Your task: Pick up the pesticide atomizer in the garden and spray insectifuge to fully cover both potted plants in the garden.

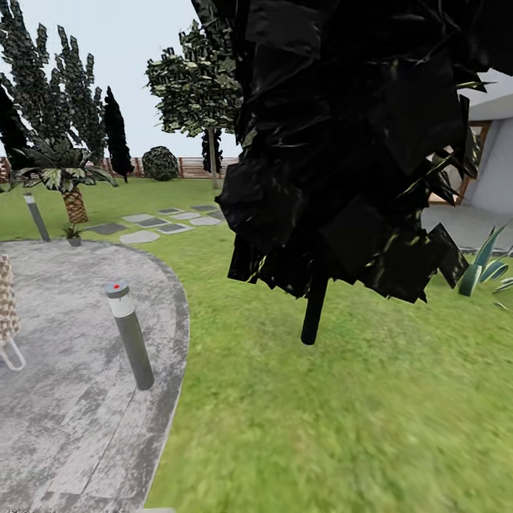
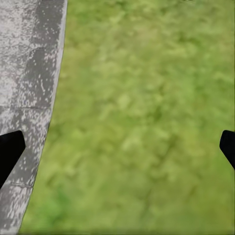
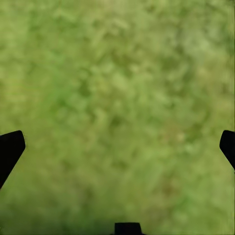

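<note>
both our grippers are spread wide and empty. left gripper (image 2: 117, 147) hangs over the seam where lawn (image 2: 147, 112) meets the paved patio (image 2: 29, 63); its fingertips (image 2: 10, 149) sit at the frame edges. right gripper (image 3: 117, 147) is over plain grass, nothing between the fingertips (image 3: 10, 149).

outward, in the head view: a short grey bollard light (image 1: 130, 335) with a red dot on its cap stands on the patio rim (image 1: 171, 335) to our left. that is a lamp post, not the atomizer. we can't pick out the atomizer from here.

one potted plant (image 1: 72, 234) sits far ahead-left, at the far patio edge, just beside the palm trunk (image 1: 74, 205). the second we can't find.

a dark-leaved tree (image 1: 342, 142) blocks centre-right.

our call: the target lies forward and to the left, so the left arm is nearer. this is still a base move, not a reach.
</note>
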